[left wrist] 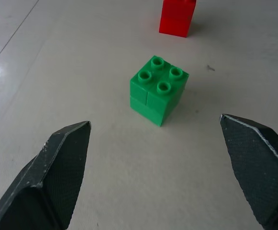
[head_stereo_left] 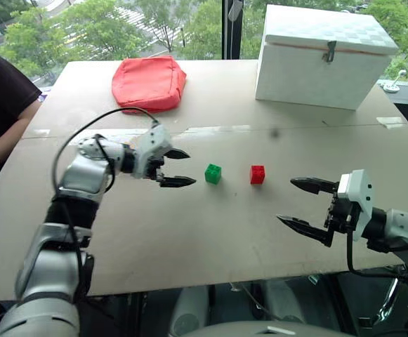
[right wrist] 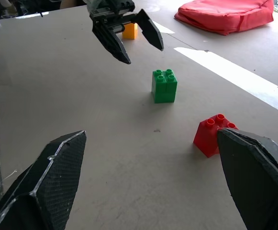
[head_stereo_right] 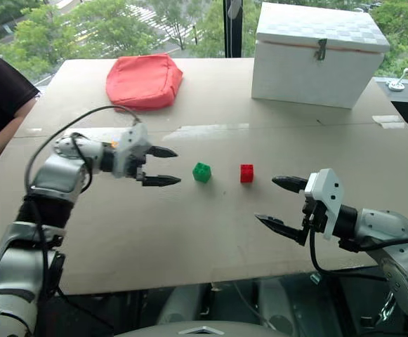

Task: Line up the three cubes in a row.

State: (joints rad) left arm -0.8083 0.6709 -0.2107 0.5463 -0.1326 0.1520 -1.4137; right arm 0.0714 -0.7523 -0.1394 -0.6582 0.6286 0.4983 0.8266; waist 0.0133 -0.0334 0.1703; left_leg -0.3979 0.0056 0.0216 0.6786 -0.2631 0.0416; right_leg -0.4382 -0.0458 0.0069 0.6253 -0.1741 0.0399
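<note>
Just short of the small green plastic studded cube (head_stereo_left: 213,173), the left end effector (head_stereo_left: 177,168) hangs low over the tabletop (head_stereo_left: 189,239) with its two black fingers spread wide and nothing between them; its wrist view has the green cube sitting a little way ahead, apart from both fingertips. The right end effector (head_stereo_left: 303,203) is likewise wide and empty, pointing in from the other side, well apart from the small red plastic studded cube (head_stereo_left: 258,174).

The step in hand looks like the left arm's approach to the green cube, which stands upright on the tabletop near the red one, the two already roughly side by side across the middle. A small yellow-orange plastic cube (right wrist: 129,30) lies beyond the left end effector as seen from the right wrist, hidden behind that arm in the head views. To judge from this, the next move calls either for closing on the green cube after easing forward until the fingers straddle it, or for fetching the yellow one into line with the other two.

Counted: three cubes, one of each colour; two end effectors; one red fabric cushion (head_stereo_left: 149,82) and one large white latched box (head_stereo_left: 321,56) at the far edge; one person's arm (head_stereo_left: 0,112) at the tabletop's left.
</note>
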